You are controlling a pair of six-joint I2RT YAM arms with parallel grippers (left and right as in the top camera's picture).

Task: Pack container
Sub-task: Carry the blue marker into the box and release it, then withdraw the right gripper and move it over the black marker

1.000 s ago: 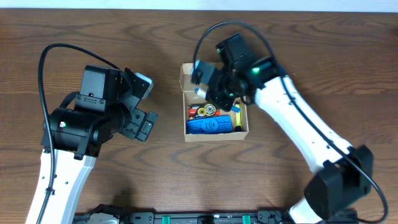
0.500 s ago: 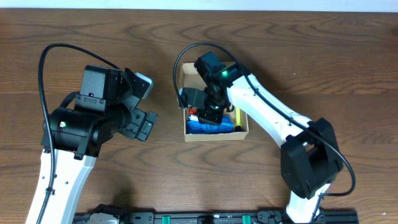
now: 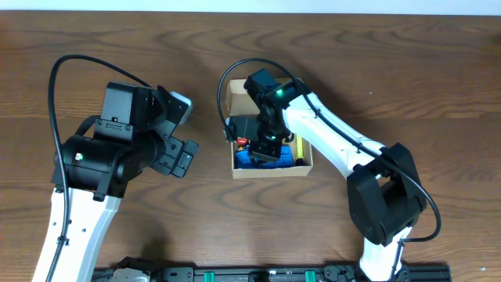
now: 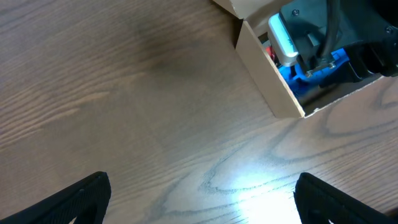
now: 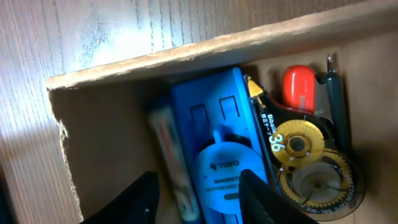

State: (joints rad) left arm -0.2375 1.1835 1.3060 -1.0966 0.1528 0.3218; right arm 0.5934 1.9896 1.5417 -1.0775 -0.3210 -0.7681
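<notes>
Both stand released. Right end effector (image 5: 199,202) hangs over the open container (image 3: 271,172); left end effector (image 4: 205,208) hovers beside it, above the tabletop (image 4: 124,93).

right pincer (image 3: 263,147): moved left and down into the container (image 3: 272,171) | jaws: parted from nearly shut

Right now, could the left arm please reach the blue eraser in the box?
Probably not: the right gripper hangs directly over the box, above the blue eraser, blocking the left gripper.

White arm links (image 3: 329,137), black joints (image 3: 94,160), looping black cables (image 3: 50,102).
</notes>
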